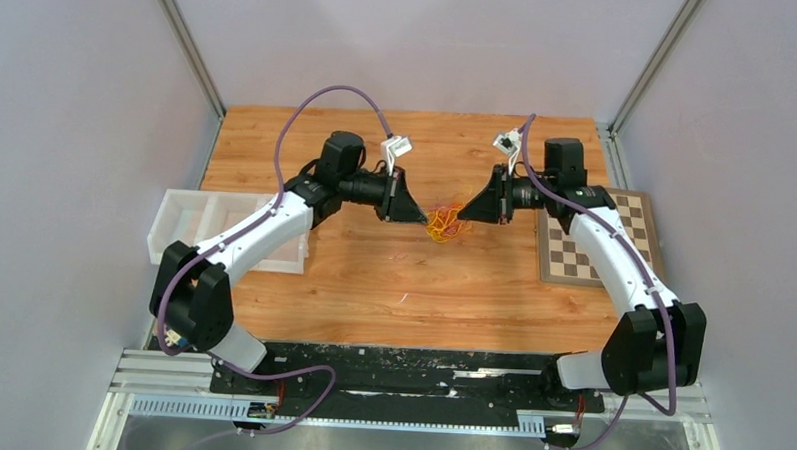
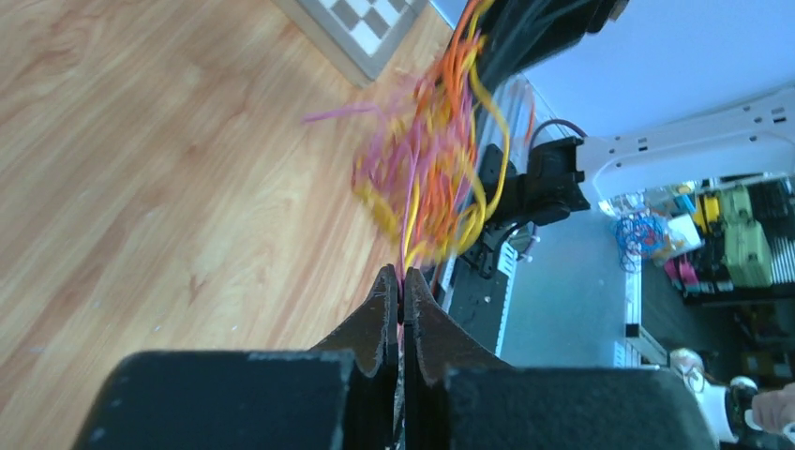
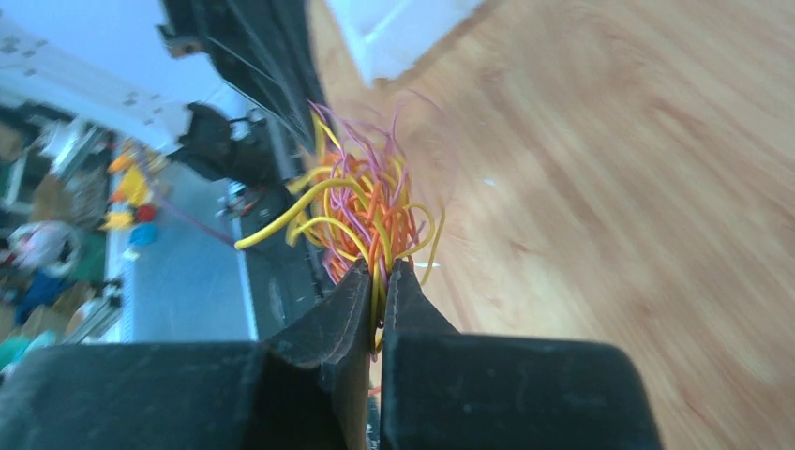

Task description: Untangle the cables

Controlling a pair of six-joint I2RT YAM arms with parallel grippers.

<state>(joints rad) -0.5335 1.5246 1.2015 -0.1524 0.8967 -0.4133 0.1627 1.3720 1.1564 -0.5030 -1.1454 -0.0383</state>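
Left tool (image 2: pixel 401 281), right tool (image 3: pixel 378 272) tight on cables (image 1: pixel 445 225) between tray (image 1: pixel 174 227), chessboard (image 1: pixel 565 259)

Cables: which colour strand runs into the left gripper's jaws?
The pink cable and a yellow cable: both run down into the shut left gripper; orange cables and other yellow cables loop away above.

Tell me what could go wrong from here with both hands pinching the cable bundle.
1. The left hand and right hand each seem to pinch only a strand or two of the cables; pulling apart may tighten the tangle rather than free it.
2. Such thin strands could slip out of the shut hands.
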